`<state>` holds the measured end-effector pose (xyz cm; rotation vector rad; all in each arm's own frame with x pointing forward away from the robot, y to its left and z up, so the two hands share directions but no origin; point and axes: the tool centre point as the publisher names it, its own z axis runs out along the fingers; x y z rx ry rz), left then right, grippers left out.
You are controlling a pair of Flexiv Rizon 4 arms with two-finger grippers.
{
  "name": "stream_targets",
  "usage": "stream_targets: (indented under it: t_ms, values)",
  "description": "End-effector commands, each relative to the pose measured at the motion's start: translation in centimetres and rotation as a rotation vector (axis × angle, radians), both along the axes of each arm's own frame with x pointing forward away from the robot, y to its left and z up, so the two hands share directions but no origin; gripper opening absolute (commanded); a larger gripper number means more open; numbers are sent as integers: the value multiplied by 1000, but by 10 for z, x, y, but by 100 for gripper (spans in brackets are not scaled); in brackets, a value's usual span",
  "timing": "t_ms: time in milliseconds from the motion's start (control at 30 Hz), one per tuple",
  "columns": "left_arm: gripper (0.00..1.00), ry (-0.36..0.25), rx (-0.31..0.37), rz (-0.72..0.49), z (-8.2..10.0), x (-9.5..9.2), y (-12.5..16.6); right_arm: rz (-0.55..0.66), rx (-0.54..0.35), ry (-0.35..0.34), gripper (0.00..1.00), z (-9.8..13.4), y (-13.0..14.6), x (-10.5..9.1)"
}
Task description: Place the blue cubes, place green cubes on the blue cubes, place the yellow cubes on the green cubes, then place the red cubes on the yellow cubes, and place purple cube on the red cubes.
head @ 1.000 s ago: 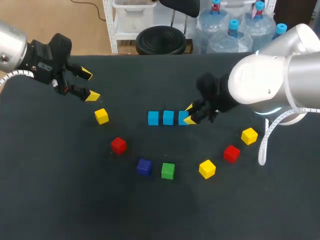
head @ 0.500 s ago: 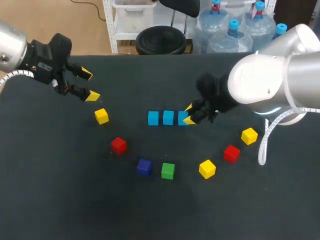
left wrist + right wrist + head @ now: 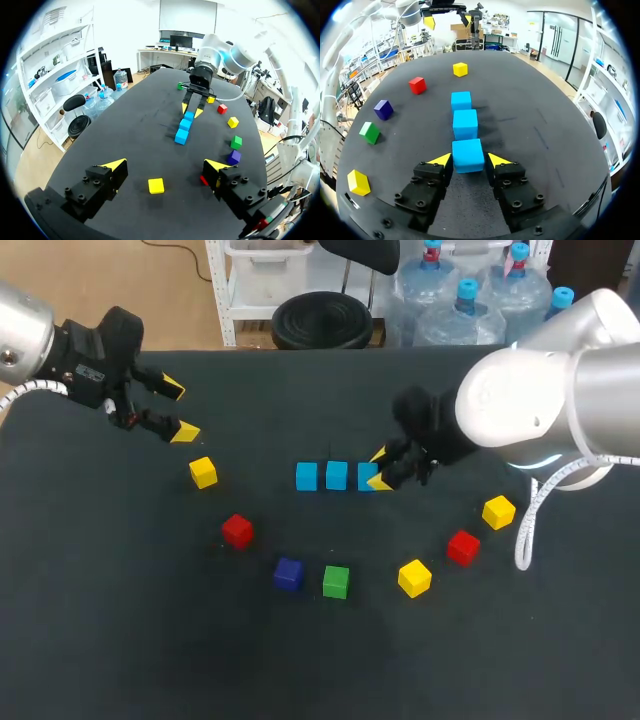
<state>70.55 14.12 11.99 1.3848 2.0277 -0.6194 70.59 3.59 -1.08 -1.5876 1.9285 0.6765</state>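
Right gripper (image 3: 379,467) is closed down to cube width on the third blue cube (image 3: 468,154), with both tips against its sides as far as I can tell. The cube sits flat on the table (image 3: 120,640) at the right end of the blue row (image 3: 336,476), just beside the middle cube with a thin gap. Looks like the release step. I'd open symmetrically, then pull straight up with no sideways motion, since the gap to the neighbour is tight and greens have to land on this base later. Left gripper (image 3: 178,410) is wide open and empty, hovering well off the row's left end, past a yellow cube (image 3: 203,472). Surface is matte black and flat, probably decent friction, so the cube should stay put. Green cube (image 3: 336,582) and purple cube (image 3: 288,573) lie on the near side of the row, well apart from it. A red cube (image 3: 237,530) sits out toward the row's left, so approach room looks fine.
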Motion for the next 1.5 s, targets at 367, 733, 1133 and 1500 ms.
stream_targets:
  t_ms: [367,733,1133,1500]
  values:
    - [100,-5,-5,-1,-1,-1,1,-2,3,1,48,0,-1,2]
    - [100,-5,-5,-1,-1,-1,1,-62,3,-13,100,28,-17,3]
    - [100,-5,-5,-1,-1,-1,1,-127,49,20,100,68,-61,-3]
    - [100,-5,-5,-1,-1,-1,1,-104,83,88,100,89,-110,-4]
